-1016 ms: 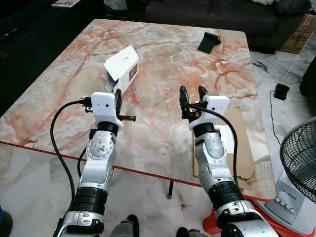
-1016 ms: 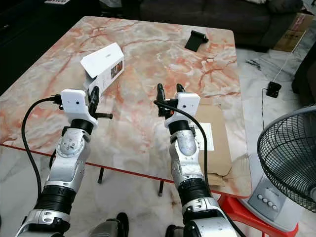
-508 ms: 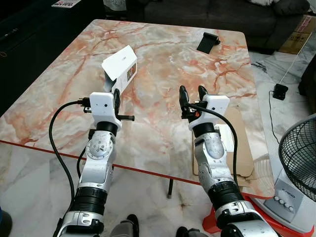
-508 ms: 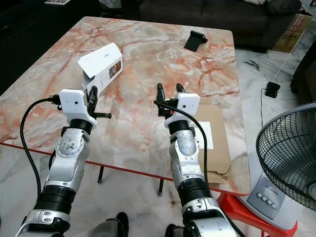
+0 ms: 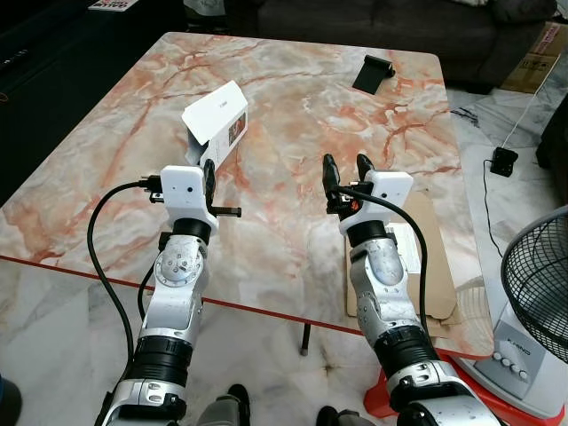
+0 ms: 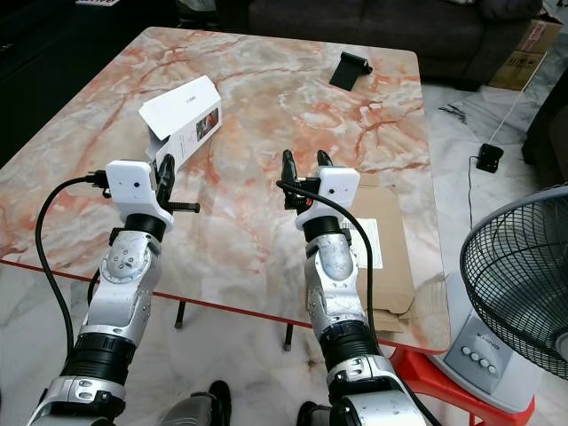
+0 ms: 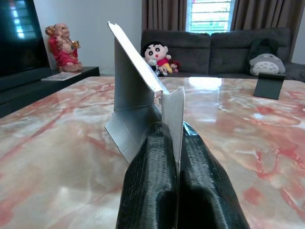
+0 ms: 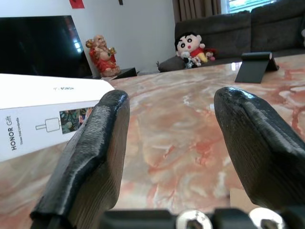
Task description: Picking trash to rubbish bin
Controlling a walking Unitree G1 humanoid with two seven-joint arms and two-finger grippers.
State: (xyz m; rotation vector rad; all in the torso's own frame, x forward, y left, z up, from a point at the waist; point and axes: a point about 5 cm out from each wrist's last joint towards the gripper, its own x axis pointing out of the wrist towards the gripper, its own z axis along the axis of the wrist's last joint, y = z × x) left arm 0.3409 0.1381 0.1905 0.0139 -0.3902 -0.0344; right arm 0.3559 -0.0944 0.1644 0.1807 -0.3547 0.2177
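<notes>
A white carton [image 5: 216,117] with an open flap is held tilted over the marble table [image 5: 302,106], its printed side showing in the right wrist view [image 8: 43,126]. My left gripper [image 5: 210,170] is at the carton's near end, shut on one thin white flap [image 7: 172,112], which stands pinched between the two black fingers [image 7: 152,181]. My right gripper [image 5: 345,163] hovers open over the table's middle, to the right of the carton and apart from it, with nothing between its fingers [image 8: 102,138].
A black phone stand [image 5: 374,73] sits at the table's far right. Flat brown cardboard [image 5: 429,248] lies at the table's right edge. A floor fan [image 5: 539,288] stands to the right, a dark sofa [image 5: 390,22] behind, and a red stool [image 5: 380,401] by my right arm.
My left gripper and the carton have hardly moved. The right arm has stayed where it was.
</notes>
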